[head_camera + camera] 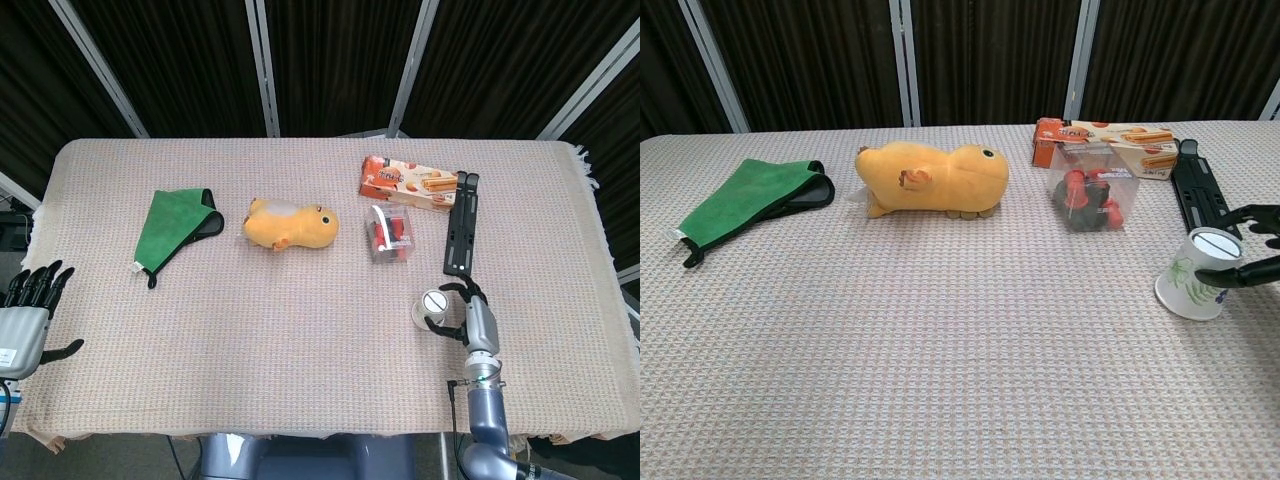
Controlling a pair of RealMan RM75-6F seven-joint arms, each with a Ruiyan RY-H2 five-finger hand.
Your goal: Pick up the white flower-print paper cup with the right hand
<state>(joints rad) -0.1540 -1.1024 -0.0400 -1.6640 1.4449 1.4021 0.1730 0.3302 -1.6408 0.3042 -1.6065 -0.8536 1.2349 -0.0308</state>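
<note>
Right hand (470, 318) grips the inverted, tilted white flower-print paper cup (1196, 287), which apparently touches the woven beige tablecloth (940, 380); the lift remains.

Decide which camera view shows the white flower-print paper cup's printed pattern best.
The chest view: the paper cup appears side-on and tilted, its green print visible, with the right hand at its rim. The head view shows mainly its small round top.
</note>
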